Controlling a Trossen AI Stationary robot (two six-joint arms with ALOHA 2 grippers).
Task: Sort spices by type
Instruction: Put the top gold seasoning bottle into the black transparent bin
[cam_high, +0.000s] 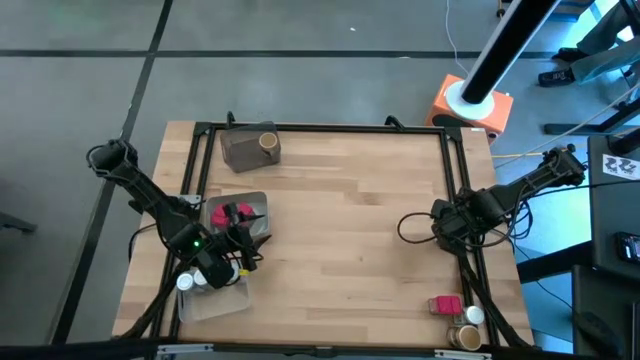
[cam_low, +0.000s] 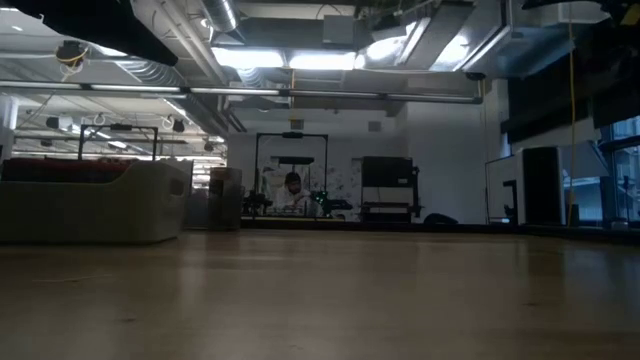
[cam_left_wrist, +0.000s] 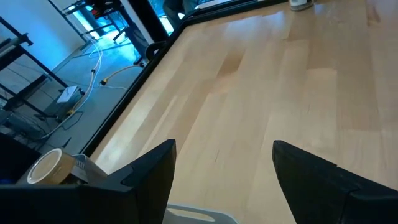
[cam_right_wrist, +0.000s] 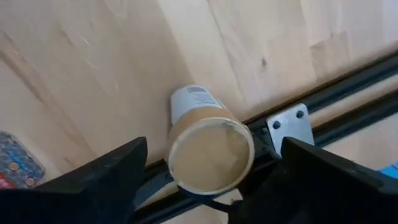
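The spices lie in groups. Pink-red packets (cam_high: 232, 214) sit in a grey tray (cam_high: 255, 203) at the left. A white-capped jar (cam_high: 185, 283) is in a clear tray (cam_high: 215, 300). A tan-topped jar (cam_high: 268, 142) is in the far grey tray (cam_high: 240, 155). My left gripper (cam_high: 240, 243) hangs open by the packets' tray, nothing between its fingers (cam_left_wrist: 146, 180). My right gripper (cam_high: 443, 226) is open at the right edge, pointing down. A tan-topped jar (cam_right_wrist: 210, 152) shows between its fingers, apart from both. That jar rests on the table.
In the near right corner stand a pink packet (cam_high: 445, 305), a white-capped jar (cam_high: 473, 316) and a tan jar (cam_high: 463, 338). A black rail (cam_right_wrist: 336, 102) with a metal bracket (cam_right_wrist: 289, 124) runs along the right edge. The bare wood middle (cam_high: 350, 240) lies between the arms.
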